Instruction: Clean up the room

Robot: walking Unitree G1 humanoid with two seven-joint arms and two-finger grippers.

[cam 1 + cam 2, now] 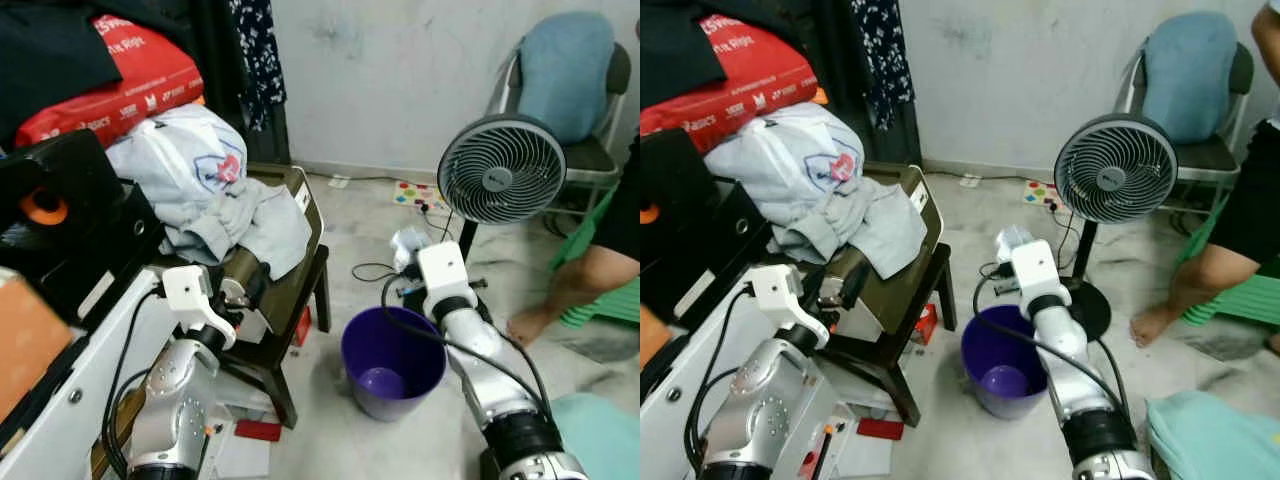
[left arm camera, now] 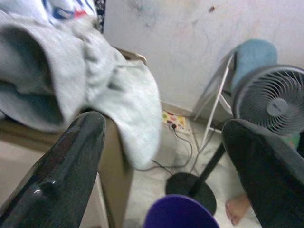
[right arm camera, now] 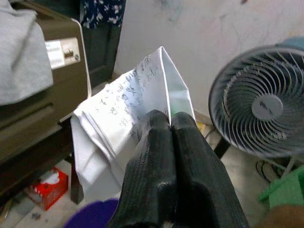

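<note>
1. Silver arms sit closest to the camera, one on each side, both reaching forward and down.
2. Right behind the left arm is a dark chair (image 1: pixel 300 290) piled with a grey shirt (image 1: pixel 250 225) and a white bag (image 1: pixel 185 150). They look dumped there, so they probably need tidying too.
3. Next comes the round fan (image 1: pixel 502 170) on its stand, and a person's bare foot (image 1: pixel 528 325) on the floor just beside it.
4. Between the two arms stands the purple bin (image 1: pixel 392 362), open at the top. I think it is there to catch the rubbish.
5. The right end effector (image 3: pixel 170 124) is squeezed tight on a folded white paper (image 3: pixel 128 109) with writing on it. It holds the paper up above the far rim of the bin, most likely so it can drop it in.
6. The left end effector (image 2: pixel 164 147) is spread wide with nothing in it. It points at the hanging shirt, so it may be getting ready to grab it.
7. The right wrist view shows the writing on the paper and the tight pinch. From the head views, the paper is just a small white lump past the wrist.
8. The head views show where the bin stands between the arms. In the left wrist view you see a little bit of its purple rim.
</note>
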